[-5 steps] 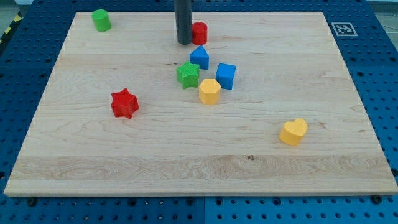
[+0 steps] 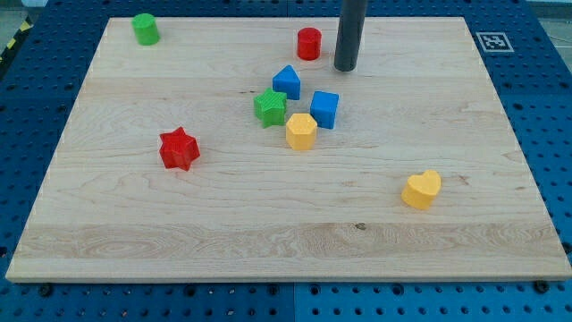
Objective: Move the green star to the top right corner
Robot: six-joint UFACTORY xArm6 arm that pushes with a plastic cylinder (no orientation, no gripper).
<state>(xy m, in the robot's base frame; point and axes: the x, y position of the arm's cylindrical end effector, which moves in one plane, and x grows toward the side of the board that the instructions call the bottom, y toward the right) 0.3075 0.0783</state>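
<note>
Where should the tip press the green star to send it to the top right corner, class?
On the green star's lower-left side, pushing up and right. My tip is now upper right of it. The blue blocks crowd that path, so it probably needs steering.

Bright, even light — sharp focus, soft faint shadows.

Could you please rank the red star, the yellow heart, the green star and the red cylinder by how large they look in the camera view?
1. red star and yellow heart, too alike to separate
2. green star
3. red cylinder, farthest toward the view's top, so perhaps only distance
</note>
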